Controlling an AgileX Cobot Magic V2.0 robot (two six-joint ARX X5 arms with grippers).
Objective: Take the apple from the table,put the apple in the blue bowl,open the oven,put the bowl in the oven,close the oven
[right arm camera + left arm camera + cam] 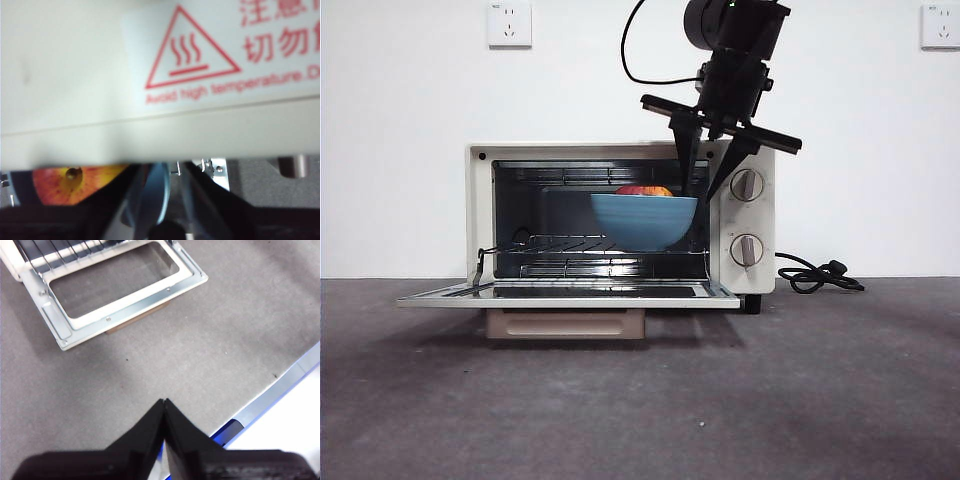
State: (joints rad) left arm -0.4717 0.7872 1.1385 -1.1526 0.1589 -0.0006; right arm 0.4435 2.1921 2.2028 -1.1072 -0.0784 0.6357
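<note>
**Bowl in the oven, right gripper letting go of the rim**

My right gripper [699,193] is reaching down from above into the open oven [620,218], jaws opening around the right-hand rim of the blue bowl [644,221], one jaw inside the wall, one outside. The right wrist view is showing the same: rim edge running between my jaws, the oven's cream top with its red heat-warning sticker [192,55] filling the picture above. The bowl is inside the cavity, resting on the wire rack [570,244]; I'm letting go of it.

The apple [644,190] is sitting in the bowl, only its red-and-yellow top showing over the rim. My left gripper [164,407] is waiting over the table [640,400] in front of the dropped door [570,292], jaws pressed together, holding nothing.

Handling guess: the bowl looks rigid and smooth, likely slick, and a one-sided rim pinch with the apple's weight inside will want to tip it, so keep it level. Looks: light blue, wide, deep, faint horizontal ridges. The apple is small, round, firm-looking, and free to roll inside.
</note>
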